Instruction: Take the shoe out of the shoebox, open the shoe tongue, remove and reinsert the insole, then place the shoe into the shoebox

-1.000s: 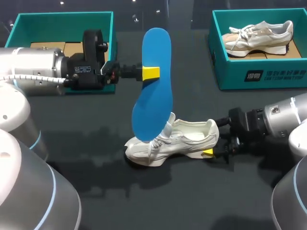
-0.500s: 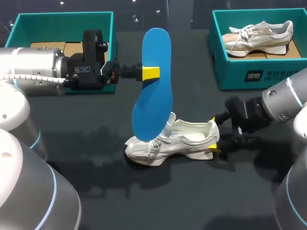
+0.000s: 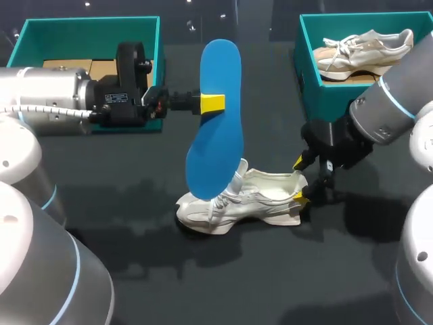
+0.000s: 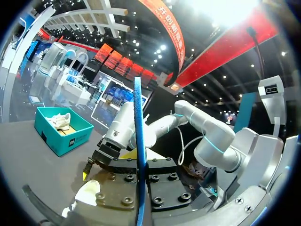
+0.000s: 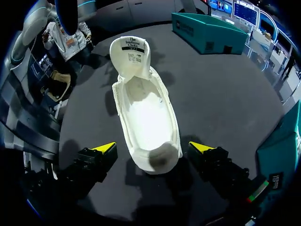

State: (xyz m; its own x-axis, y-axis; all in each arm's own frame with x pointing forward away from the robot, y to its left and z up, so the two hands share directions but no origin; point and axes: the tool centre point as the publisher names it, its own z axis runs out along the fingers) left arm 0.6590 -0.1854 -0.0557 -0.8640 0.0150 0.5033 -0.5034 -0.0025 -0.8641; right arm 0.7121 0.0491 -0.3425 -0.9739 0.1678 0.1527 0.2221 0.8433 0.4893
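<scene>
Swung up over the heel within the last second, the right hand is spread wide astride one white shoe on the table, its printed tongue lifted. One blue insole is gripped upright by the left hand. Of two teal boxes, the left shoebox and the printed right shoebox, a second shoe is held in the latter.

Dark table: matte top bearing everything shown. Teal box: open-topped, at the far right corner, with a black label on its near wall. Spare sneaker: pale, laced, lying on brown cardboard inside that box.
</scene>
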